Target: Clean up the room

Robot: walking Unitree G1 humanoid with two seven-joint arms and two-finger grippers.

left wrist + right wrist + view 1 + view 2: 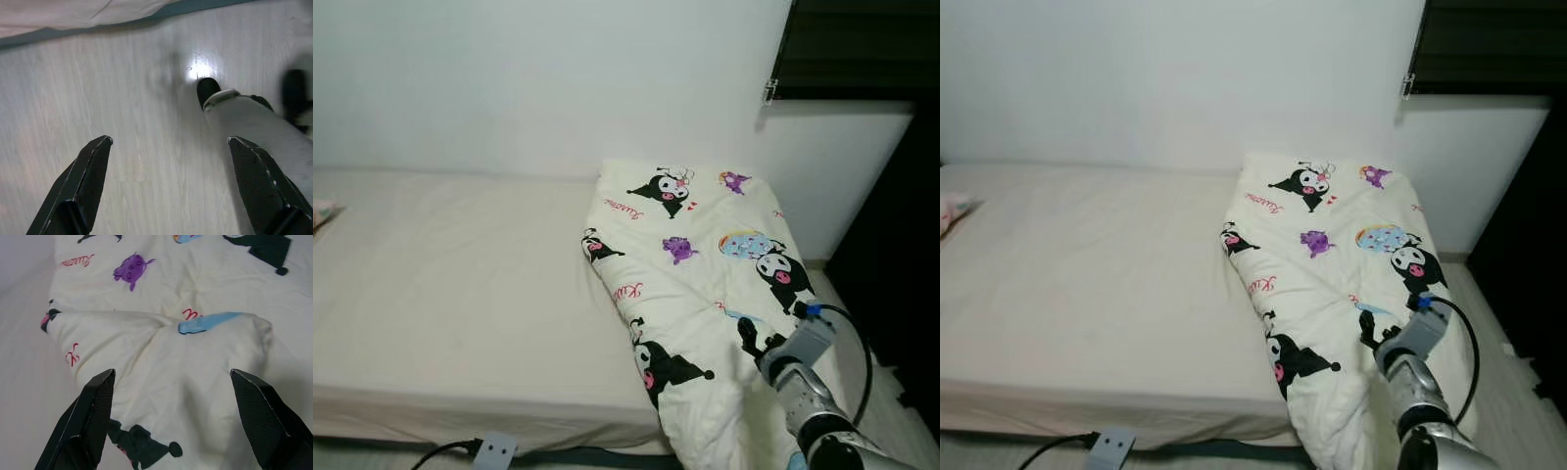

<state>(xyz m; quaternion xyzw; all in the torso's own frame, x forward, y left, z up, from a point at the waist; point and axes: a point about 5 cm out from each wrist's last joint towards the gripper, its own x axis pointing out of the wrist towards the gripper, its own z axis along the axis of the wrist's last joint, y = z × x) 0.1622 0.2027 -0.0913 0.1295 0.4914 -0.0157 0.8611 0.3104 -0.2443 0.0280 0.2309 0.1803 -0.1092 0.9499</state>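
Comforter [705,294], cream, puffy quilted fabric with black cartoon characters, purple and blue prints and red script, lies bunched at the 3 o'clock end of the bed, its lower edge drooping over the mattress side toward 5 o'clock. Soft folds and a raised hump show in the right wrist view. Mattress [460,294] under a smooth off-white fitted sheet, flat and lightly wrinkled, covers the scene from 9 o'clock to centre. Right gripper [171,421] hovers just above the comforter at 5 o'clock, fingers [93,416] spread wide, grasping nothing; silver arm with black cable loop behind it. Left gripper [176,191] points down at pale wood-grain floor [146,98], fingers released and apart, holding nothing; a grey robot leg with black foot [244,117] beside it. Grey left wrist camera mount with black cord at 7 o'clock. Plain white wall [538,88] at 12 o'clock; dark window frame [852,49] at 1 o'clock. Patterned pillow corner [321,213] at 9 o'clock.
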